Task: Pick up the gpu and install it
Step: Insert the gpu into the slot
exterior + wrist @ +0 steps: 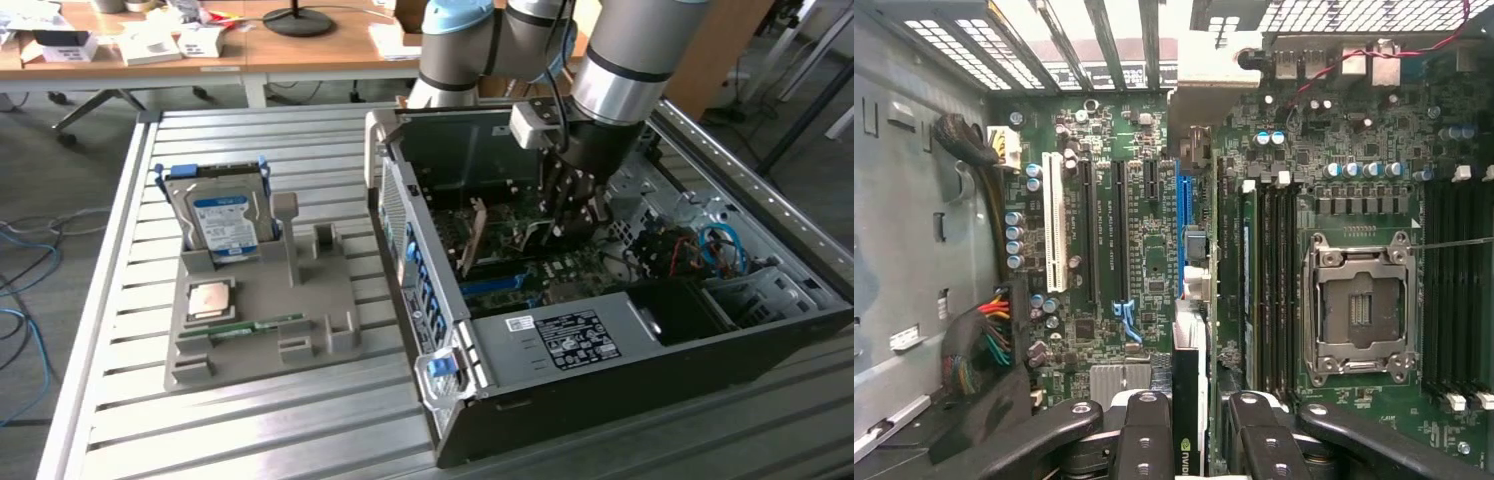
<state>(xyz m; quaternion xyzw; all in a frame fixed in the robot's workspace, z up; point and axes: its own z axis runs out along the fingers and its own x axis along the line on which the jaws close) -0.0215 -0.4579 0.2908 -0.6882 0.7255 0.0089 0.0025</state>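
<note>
1. The slatted metal tabletop [267,430] carries everything.
2. The black computer case [574,420] lies open on its side, and the pincer [1199,410] reaches down inside it. On the case wall nearest the exterior view's camera, in front of the pincer, sits a black label [577,340] with white print too small to read.
3. The robot arm [627,70], grey with pale blue joint caps, comes down into the case.
4. The green motherboard [1124,130] lies flat beneath the pincer. The white print beside its slots is too fine to read.
5. The grey tray [200,365] sits outside the case, well apart from the pincer, toward the exterior view's left.
6. The hard drive [224,225] stands upright in the tray. The text on its blue-and-white label is not legible.
7. The gpu [1188,445] is seen edge-on between the pincer's fingers [1144,430]. Its black edge carries a green-and-white NVIDIA mark right at the grip. The card runs away from the pincer in line with the long blue slot [1182,215], with its silver bracket [1219,65] at the far end. Whether it is seated, I cannot tell.
8. The pincer's black fingers press on both faces of the card, pinching the gpu.
9. The metal-framed CPU socket [1359,305] lies near the pincer, beyond the memory slots.
10. A square chip [214,298] and a narrow green memory stick [254,326] lie on the tray, well apart from the pincer.
</note>
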